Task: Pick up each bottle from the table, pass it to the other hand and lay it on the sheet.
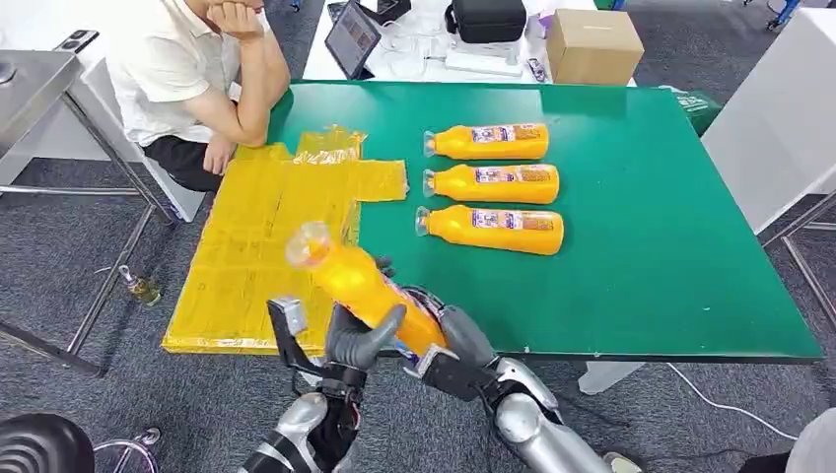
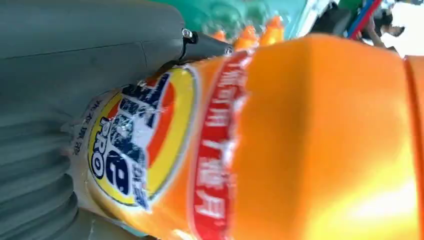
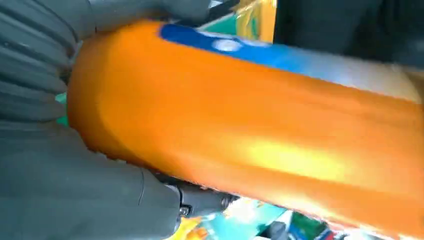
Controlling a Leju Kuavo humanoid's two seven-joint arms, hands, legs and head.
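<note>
Orange fills my wrist views: a bottle [image 1: 363, 288] is up off the table [image 1: 641, 256], tilted, its clear-capped neck pointing up and away toward the sheet [image 1: 258, 246], its base low by my wrists. Both of my robot hands are on it. My left robot hand [image 1: 357, 340] wraps the lower body from the left, thumb raised across the front of the bottle. My right robot hand [image 1: 449, 345] clasps the base end from the right, its fingers mostly hidden behind the bottle in the head view. In the left wrist view the label [image 2: 145, 145], yellow and red with blue letters, sits right against my grey thumb [image 2: 90, 45]. In the right wrist view the bottle [image 3: 260, 130] runs across the picture with my thumb [image 3: 100, 200] pressed along its side. Which hand bears the weight I cannot tell.

The held bottle hangs over the near edge of the table, above the near right part of the yellow sheet, not touching it. The sheet lies flat on the left part of the green table and reaches its near edge. Three more bottles [image 1: 490, 186] lie on their sides in a row on the bare green, right of the sheet, caps pointing toward it, close together but apart.

A person [image 1: 192, 79] sits at the far left corner, an elbow on the table just beyond the sheet. A cardboard box [image 1: 594, 45] stands on a white table behind.
</note>
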